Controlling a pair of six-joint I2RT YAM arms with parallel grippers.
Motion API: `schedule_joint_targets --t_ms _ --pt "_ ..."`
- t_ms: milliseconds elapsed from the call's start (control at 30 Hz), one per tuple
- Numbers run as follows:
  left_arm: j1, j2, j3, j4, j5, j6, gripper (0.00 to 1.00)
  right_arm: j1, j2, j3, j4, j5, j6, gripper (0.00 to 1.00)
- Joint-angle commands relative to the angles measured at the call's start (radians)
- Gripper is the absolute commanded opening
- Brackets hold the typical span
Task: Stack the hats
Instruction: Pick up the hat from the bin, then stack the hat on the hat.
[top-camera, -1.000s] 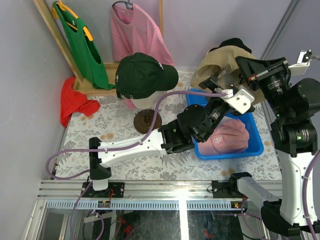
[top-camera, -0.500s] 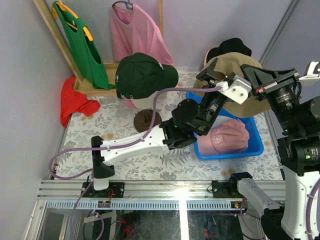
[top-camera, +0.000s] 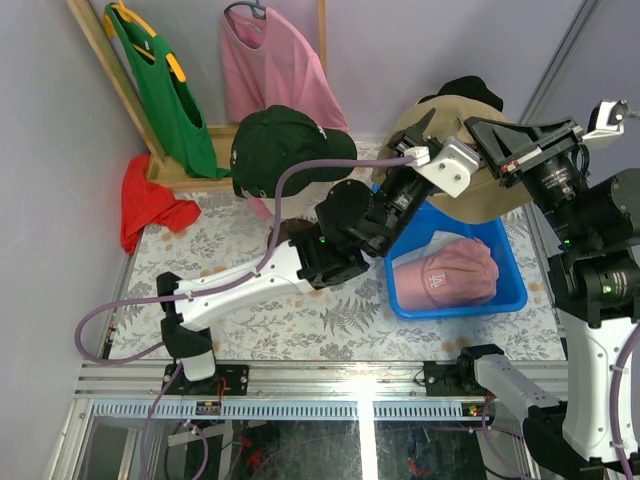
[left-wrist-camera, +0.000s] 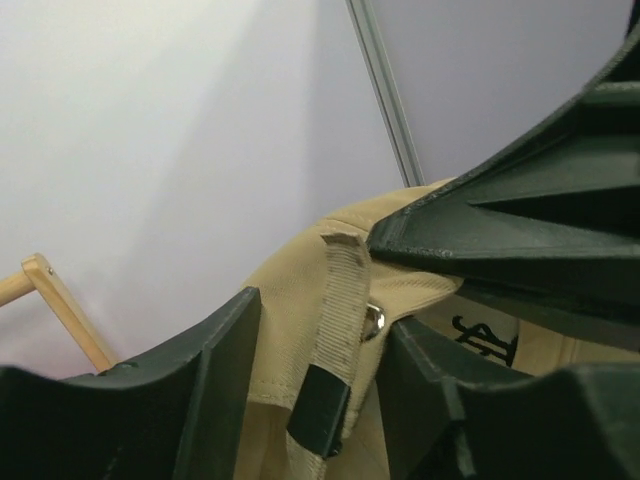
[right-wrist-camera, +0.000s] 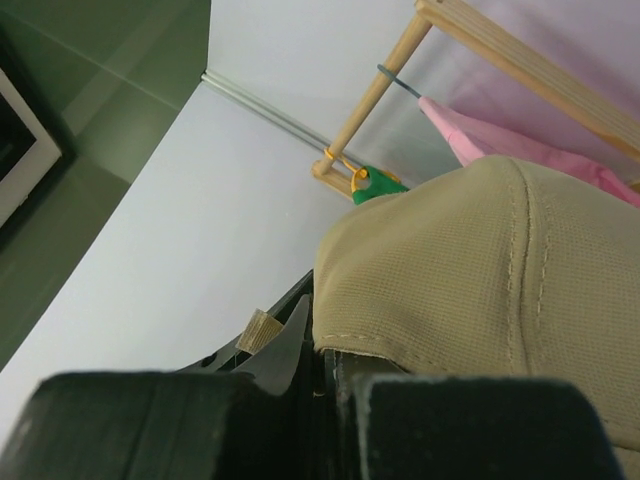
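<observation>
My right gripper (top-camera: 480, 132) (right-wrist-camera: 325, 350) is shut on the rim of the tan cap (top-camera: 482, 200) (right-wrist-camera: 500, 280) and holds it up above the blue bin (top-camera: 510, 292). My left gripper (top-camera: 416, 138) (left-wrist-camera: 322, 315) reaches the cap's back. Its jaws stand apart, either side of the cap's webbing strap (left-wrist-camera: 340, 300), with a gap still showing. A pink cap (top-camera: 450, 275) lies in the bin. A dark green cap (top-camera: 285, 150) sits on the mannequin head. A black hat (top-camera: 468, 90) peeks out behind the tan cap.
A wooden rack at the back carries a green T-shirt (top-camera: 165, 95) and a pink T-shirt (top-camera: 275, 70). Red cloth (top-camera: 145, 205) lies at the far left of the floral table (top-camera: 250, 330). The mannequin's brown base (top-camera: 285, 235) stands beside my left arm.
My left gripper has risen from over the bin to the back of the tan cap, and its jaws have narrowed around the strap. The right gripper has kept hold of the cap.
</observation>
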Motion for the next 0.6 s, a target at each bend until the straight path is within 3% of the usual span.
schedule_joint_targets --t_ms 0,267,367,433,567 --pt "0.064 -0.086 0.064 -0.087 0.08 -0.09 0.43 -0.001 0.036 0.046 0.095 -0.048 0.005 0.0" --pt "0.166 -0.096 0.161 -0.191 0.143 -0.166 0.29 0.007 0.088 0.093 0.165 -0.087 0.021 0.0" --pt "0.211 -0.1 0.2 -0.239 0.169 -0.213 0.18 0.011 0.128 0.123 0.202 -0.112 0.026 0.0" --pt "0.244 -0.107 0.212 -0.25 0.178 -0.227 0.01 0.022 0.171 0.151 0.228 -0.127 0.025 0.0" --pt "0.306 -0.121 0.224 -0.257 0.198 -0.248 0.0 0.084 0.26 0.232 0.244 -0.132 -0.028 0.0"
